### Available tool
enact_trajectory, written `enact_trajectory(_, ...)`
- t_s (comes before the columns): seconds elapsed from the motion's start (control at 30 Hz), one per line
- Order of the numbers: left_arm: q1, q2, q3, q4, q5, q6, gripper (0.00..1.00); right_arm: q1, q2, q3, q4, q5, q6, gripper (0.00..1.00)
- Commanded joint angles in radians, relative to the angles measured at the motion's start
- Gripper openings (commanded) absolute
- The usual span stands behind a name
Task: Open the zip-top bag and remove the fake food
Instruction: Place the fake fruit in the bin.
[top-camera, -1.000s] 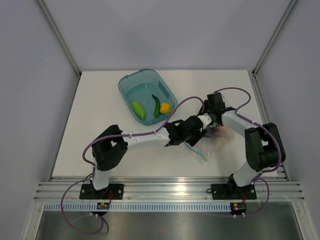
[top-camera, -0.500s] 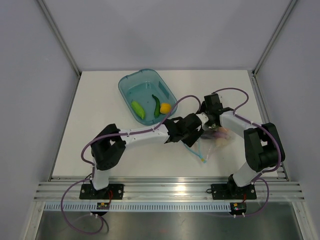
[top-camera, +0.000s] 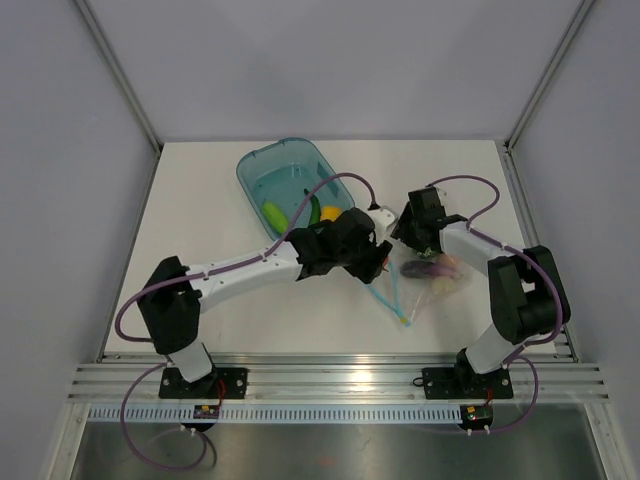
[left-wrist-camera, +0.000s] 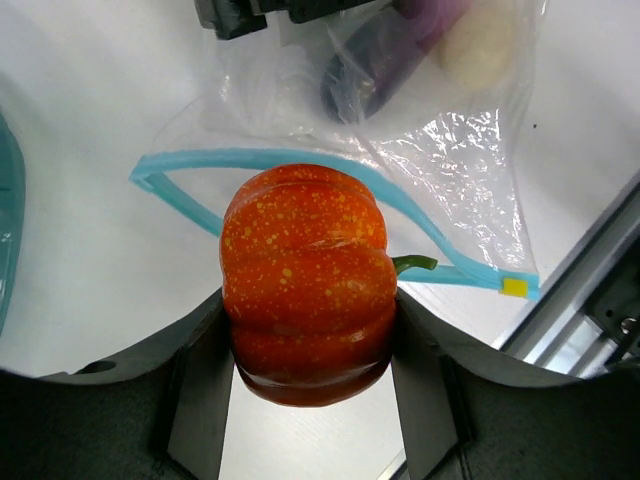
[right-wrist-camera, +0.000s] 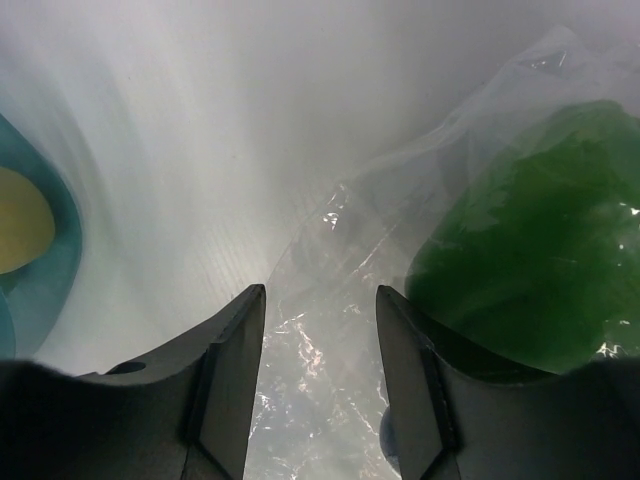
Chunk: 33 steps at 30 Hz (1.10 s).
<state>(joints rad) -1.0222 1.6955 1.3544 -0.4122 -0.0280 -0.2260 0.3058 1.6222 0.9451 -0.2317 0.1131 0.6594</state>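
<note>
While left gripper clamps pumpkin | bag holds eggplant (tub: lemon) | right gripper parted

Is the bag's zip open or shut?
Open: on the bag, the blue zip strip splits into two lines, forming a loop.

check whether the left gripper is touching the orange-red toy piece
Touching. In the left wrist view, both fingers of the left gripper press against the sides of the orange-red piece, no gap.
</note>
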Motion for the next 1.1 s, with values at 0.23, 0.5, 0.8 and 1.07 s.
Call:
enact_trajectory(0.23, 0.209, -0.247, -0.211, 0.228, 0.05, -0.145, 0.22, 0.003, -0.076, -0.015, -0.001, 0.045, 0.014, 0.56)
enact_trajectory(0.5, 0.419, -0.261, -0.323, 0.418, -0.018, -0.257, 0.23, 0.003, -0.096, -0.028, 0.008, 0.043, 0.014, 0.56)
enact_trajectory(0.8, 0.563, -0.209, -0.432, 0.635, 0.02, -0.283, 0.22, 0.004, -0.105, -0.031, 0.008, 0.042, 0.013, 0.56)
enact_trajectory(1.07, 0.583, -0.149, -0.422, 0.632, 0.063, -0.294, 0.29, 0.003, -0.105, -0.034, 0.009, 0.048, 0.013, 0.57)
